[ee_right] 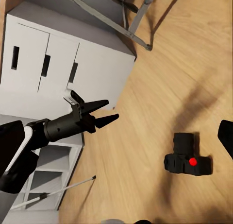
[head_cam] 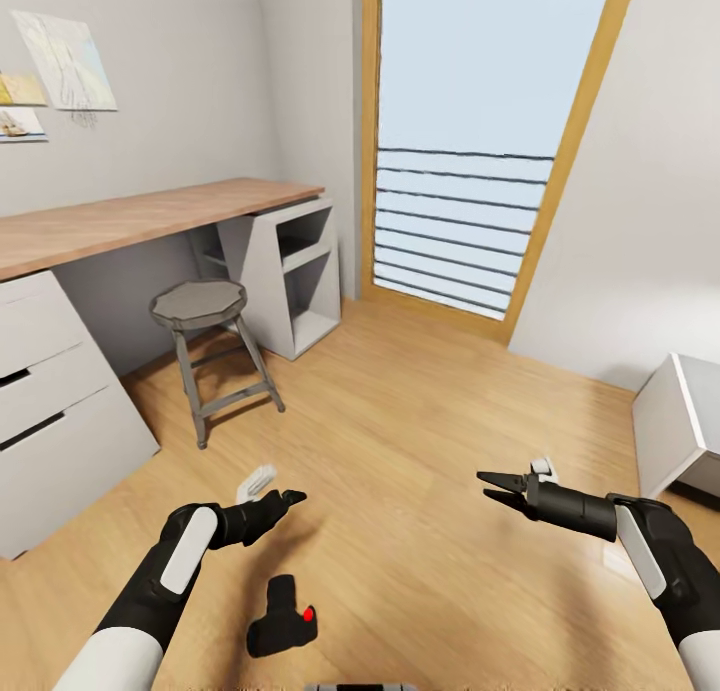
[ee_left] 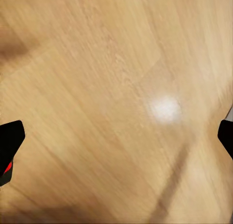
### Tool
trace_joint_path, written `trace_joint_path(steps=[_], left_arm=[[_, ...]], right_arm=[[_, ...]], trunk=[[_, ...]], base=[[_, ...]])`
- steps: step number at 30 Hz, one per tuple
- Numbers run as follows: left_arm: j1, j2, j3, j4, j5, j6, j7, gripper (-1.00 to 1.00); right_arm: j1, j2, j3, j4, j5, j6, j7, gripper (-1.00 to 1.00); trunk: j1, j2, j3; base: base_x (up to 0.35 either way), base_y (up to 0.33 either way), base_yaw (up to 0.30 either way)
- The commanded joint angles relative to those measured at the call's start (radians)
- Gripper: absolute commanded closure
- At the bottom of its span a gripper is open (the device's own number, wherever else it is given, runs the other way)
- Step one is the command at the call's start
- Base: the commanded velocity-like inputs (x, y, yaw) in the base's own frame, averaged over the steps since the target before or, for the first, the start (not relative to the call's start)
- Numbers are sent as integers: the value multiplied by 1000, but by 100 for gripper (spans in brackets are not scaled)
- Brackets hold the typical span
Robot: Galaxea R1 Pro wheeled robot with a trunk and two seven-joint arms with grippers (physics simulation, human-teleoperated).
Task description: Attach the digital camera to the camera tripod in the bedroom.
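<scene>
The digital camera [head_cam: 282, 621] lay on the wood floor [head_cam: 420, 451] of the bedroom, between the two arms.

The left gripper [head_cam: 283, 502] hovered above the floor with its fingers spread apart, empty, just beyond the camera. The right gripper [head_cam: 497, 489] was also open and held nothing, well apart to the right. A grey stool [head_cam: 205, 311] stood beside the desk [head_cam: 150, 216], near the window [head_cam: 480, 141].

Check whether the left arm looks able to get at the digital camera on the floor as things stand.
Probably yes: the digital camera lies on bare floor just below the open left pincer, nothing between them.
</scene>
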Motion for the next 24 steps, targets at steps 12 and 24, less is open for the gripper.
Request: trace_joint_path(steps=[12, 24], left_arm=[[-1, 6, 2, 2, 3, 4, 0, -100], [-1, 14, 2, 4, 4, 2, 0, -100]], right_arm=[[-1, 0, -1, -1, 1, 5, 3, -100], [0, 0, -1, -1, 5, 6, 3, -100]], trunk=[[5, -3, -47], [11, -6, -94]], base=[[0, 0, 0], [0, 0, 0]])
